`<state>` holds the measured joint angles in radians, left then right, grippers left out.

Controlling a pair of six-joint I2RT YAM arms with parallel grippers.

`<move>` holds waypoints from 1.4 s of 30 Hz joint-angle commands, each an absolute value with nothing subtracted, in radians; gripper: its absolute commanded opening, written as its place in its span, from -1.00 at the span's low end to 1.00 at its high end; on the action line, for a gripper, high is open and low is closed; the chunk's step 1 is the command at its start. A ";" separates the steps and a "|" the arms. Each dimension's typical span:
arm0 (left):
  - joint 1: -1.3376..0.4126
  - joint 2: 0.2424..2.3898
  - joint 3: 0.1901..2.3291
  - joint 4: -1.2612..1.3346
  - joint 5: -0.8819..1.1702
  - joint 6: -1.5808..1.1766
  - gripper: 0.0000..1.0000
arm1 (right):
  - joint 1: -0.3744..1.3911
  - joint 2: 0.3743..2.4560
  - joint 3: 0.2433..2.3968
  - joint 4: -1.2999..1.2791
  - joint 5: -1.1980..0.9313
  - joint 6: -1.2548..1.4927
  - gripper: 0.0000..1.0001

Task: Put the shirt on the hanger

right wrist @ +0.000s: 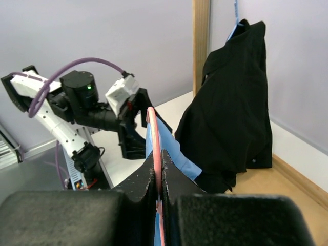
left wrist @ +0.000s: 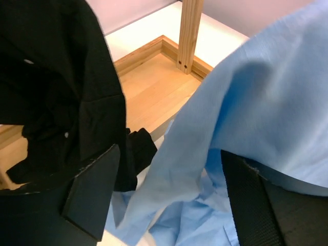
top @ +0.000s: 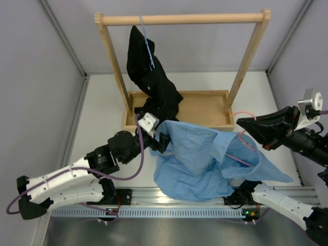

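Observation:
The light blue shirt [top: 205, 159] hangs bunched over the near middle of the table, draped on the pink hanger [top: 242, 147], whose wire shows in the collar opening. My right gripper [top: 245, 123] is shut on the hanger; in the right wrist view its jaws [right wrist: 160, 160] pinch the pink wire [right wrist: 152, 130], with the shirt [right wrist: 171, 146] beyond. My left gripper [top: 161, 141] is at the shirt's left edge. In the left wrist view it [left wrist: 171, 200] stands open, with a fold of the shirt [left wrist: 246, 102] hanging between the wide fingers [left wrist: 95, 197].
A wooden rack with a top rail [top: 184, 19] and a tray base [top: 202, 108] stands at the back. A black shirt [top: 154, 82] hangs from it on a thin light-blue hanger [top: 148, 46], its hem close to my left gripper. Grey walls enclose the table.

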<state>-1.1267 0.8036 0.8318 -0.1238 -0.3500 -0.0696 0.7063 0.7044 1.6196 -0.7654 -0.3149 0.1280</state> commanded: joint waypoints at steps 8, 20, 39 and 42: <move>-1.127 0.833 0.772 0.048 -0.541 -0.123 -1.00 | 0.718 0.703 1.683 -0.772 -0.328 0.129 -1.00; -1.127 0.575 0.723 -0.193 -0.716 -0.193 -1.00 | 0.716 0.689 1.637 -0.779 -0.281 0.097 -1.00; -1.127 0.595 1.080 -0.354 -0.105 -0.206 0.96 | 0.716 0.795 1.677 -0.801 -0.411 0.095 -1.00; -1.127 0.801 1.250 -0.406 0.165 -0.163 0.97 | 0.716 0.819 1.692 -0.813 -0.420 0.086 -1.00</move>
<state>-1.1271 0.6327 1.1286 -0.3882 -0.1703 -0.2161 0.7063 0.7853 1.6390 -0.8104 -0.3847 0.1032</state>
